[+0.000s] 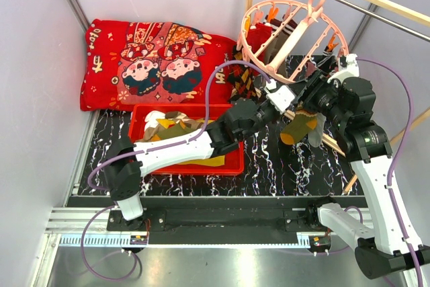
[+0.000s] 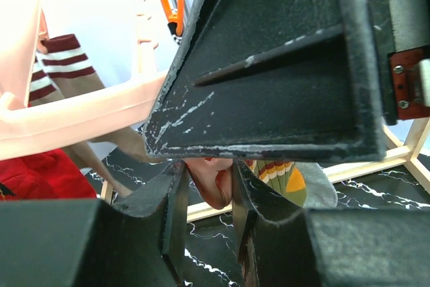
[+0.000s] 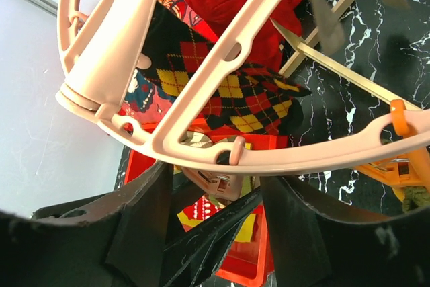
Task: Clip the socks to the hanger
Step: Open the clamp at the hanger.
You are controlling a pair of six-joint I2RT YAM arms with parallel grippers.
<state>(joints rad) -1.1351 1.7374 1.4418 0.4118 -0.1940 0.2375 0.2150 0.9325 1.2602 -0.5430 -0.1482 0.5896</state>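
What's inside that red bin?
Loose socks, white, brown and yellow. The left arm crosses over the bin, so whatever lies beneath it is hidden.

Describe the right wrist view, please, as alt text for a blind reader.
A round pale-pink plastic ring hanger arcs across the frame, a small pink clip dangling between the fingers of the black end effector. Behind hangs a black, red and yellow argyle sock.
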